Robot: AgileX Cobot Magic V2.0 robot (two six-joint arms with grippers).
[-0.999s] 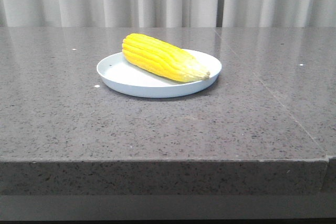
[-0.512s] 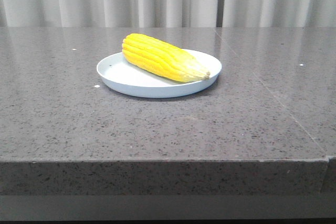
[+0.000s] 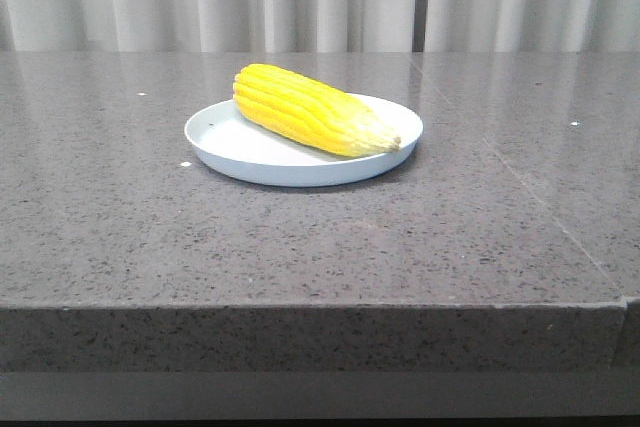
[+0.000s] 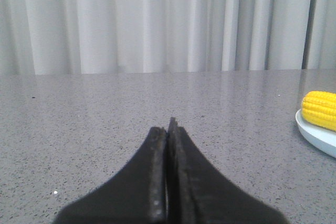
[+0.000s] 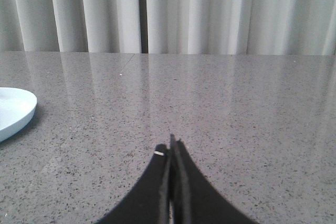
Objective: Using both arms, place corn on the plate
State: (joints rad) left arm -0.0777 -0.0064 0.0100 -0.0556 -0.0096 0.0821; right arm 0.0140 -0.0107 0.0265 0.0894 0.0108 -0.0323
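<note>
Comparing the front view with a second ago, you'll find nothing has shifted: the corn (image 3: 312, 110) lies across the plate (image 3: 240, 147), pale tip at its right rim. Both the left gripper (image 4: 167, 129) and right gripper (image 5: 171, 148) sit pressed together, empty, well apart from it, so the placement looks finished.

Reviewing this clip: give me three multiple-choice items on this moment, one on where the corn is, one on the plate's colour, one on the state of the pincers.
1. Where does the corn lie?
A. On the bare table
B. On the plate
C. In a pincer

2. What colour is the plate?
A. Pale blue-white
B. Red
C. Black

3. How do the left pincer and right pincer stand?
A. Both wide open
B. One gripping the corn
C. Both shut, holding nothing

Key: 1 B, the cob rests inside the rim; 2 A, seen in the front view; 3 C, each wrist view shows the fingers pressed together.
</note>
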